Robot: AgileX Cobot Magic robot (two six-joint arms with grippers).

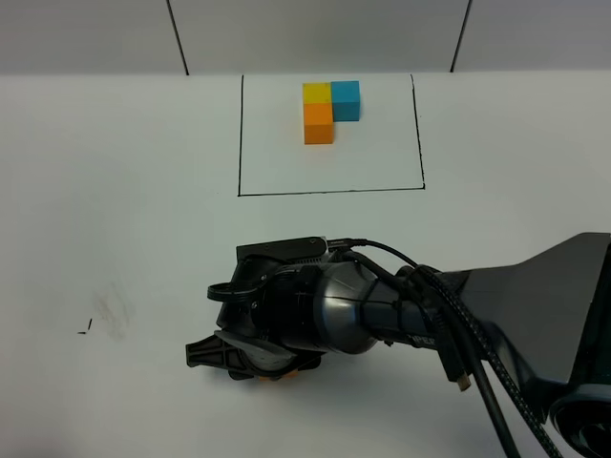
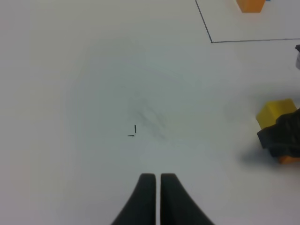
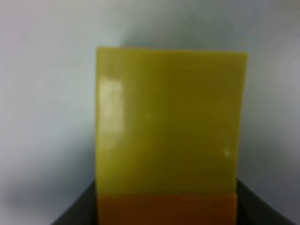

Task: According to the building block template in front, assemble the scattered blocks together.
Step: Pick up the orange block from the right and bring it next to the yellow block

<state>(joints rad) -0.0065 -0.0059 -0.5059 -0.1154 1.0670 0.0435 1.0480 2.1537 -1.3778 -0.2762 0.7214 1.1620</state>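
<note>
Left gripper (image 2: 157,178): black jaws pressed together over the white table (image 1: 115,191), holding nothing.
Loose cubes: a matte yellow cube (image 3: 171,122) sits flush against an orange cube (image 3: 166,208) on the near part of the table.
Right gripper (image 1: 229,348): reaches across the middle, jaws partly open on either side of the pair. Whether they pinch a cube cannot be told.
Black outline (image 1: 329,192): encloses the template (image 1: 329,110), an L of yellow, blue and orange cubes, well apart from the pair.

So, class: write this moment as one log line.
left gripper: shut, empty | right gripper: straddles orange block against yellow block, grip unclear | template: untouched
</note>
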